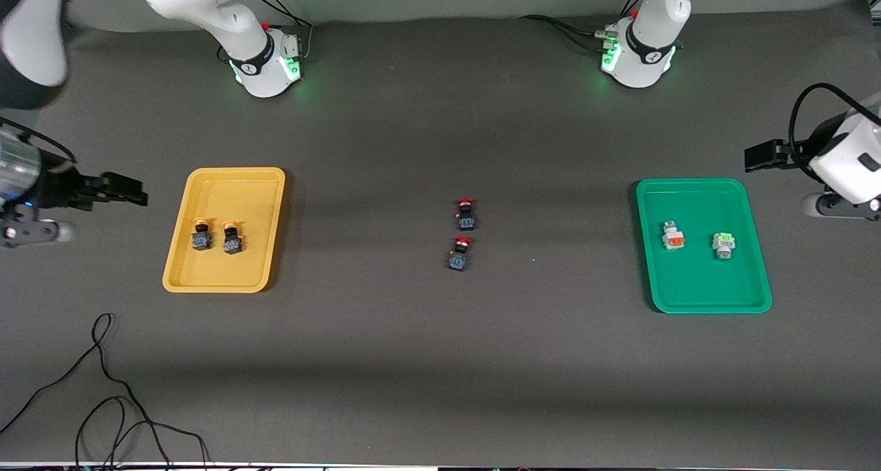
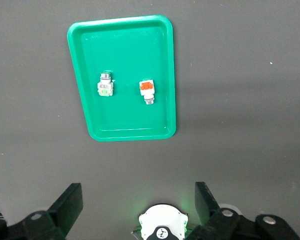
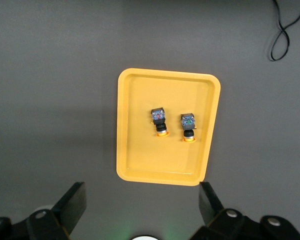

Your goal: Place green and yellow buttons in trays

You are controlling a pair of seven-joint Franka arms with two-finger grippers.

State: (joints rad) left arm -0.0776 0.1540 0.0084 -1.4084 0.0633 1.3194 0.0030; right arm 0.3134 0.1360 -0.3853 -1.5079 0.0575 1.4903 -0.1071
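The yellow tray (image 1: 227, 189) holds two black-bodied buttons with yellow-orange caps (image 1: 201, 233) (image 1: 232, 237); both show in the right wrist view (image 3: 160, 120) (image 3: 188, 126) on the tray (image 3: 160, 160). The green tray (image 1: 695, 285) holds an orange-faced white block (image 1: 673, 237) and a green-faced white block (image 1: 722, 244); the left wrist view shows them too (image 2: 147, 90) (image 2: 105, 86) in the tray (image 2: 125, 45). My right gripper (image 1: 141, 190) (image 3: 142, 200) is open and empty over bare table beside the yellow tray. My left gripper (image 1: 750, 158) (image 2: 138, 200) is open and empty over bare table beside the green tray.
Two black-bodied buttons with red caps (image 1: 466, 213) (image 1: 460, 253) lie on the table midway between the trays. A black cable (image 1: 103, 388) loops on the table near the front camera at the right arm's end. The arm bases (image 1: 265, 65) (image 1: 637, 58) stand along the table's edge.
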